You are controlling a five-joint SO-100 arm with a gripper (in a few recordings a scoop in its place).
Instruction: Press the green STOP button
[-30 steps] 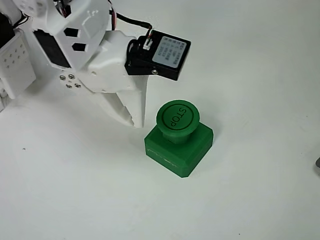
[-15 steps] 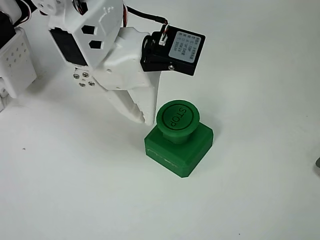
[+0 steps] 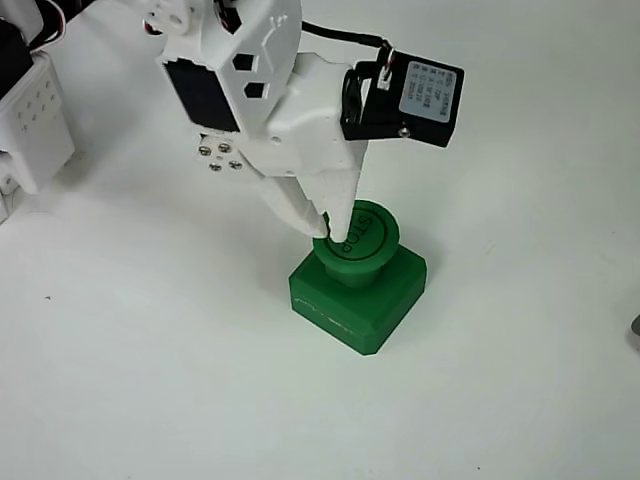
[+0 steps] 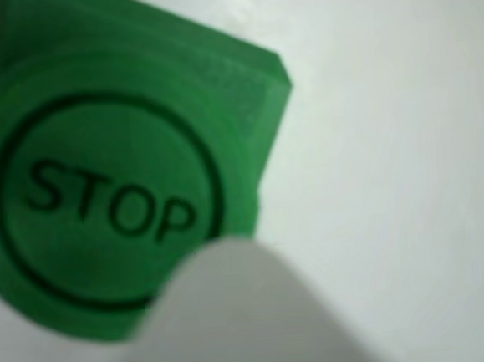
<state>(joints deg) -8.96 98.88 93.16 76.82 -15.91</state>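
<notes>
The green STOP button (image 3: 366, 238) has a round cap on a square green base (image 3: 360, 300) and sits mid-table in the fixed view. My white gripper (image 3: 328, 228) points down with its fingers together, shut on nothing. Its tips rest over the cap's left edge. In the wrist view the cap (image 4: 93, 201) looms large with its "STOP" lettering, and a blurred white fingertip (image 4: 236, 316) overlaps the cap's lower right rim.
A white perforated block (image 3: 35, 120), part of the arm's mount, stands at the left edge of the fixed view. The button stands on a plain white table (image 3: 500, 400). A small dark object (image 3: 636, 333) peeks in at the right edge.
The arm has swung right and forward. The fingertips went from beside the button's left side to over the cap's left edge.
</notes>
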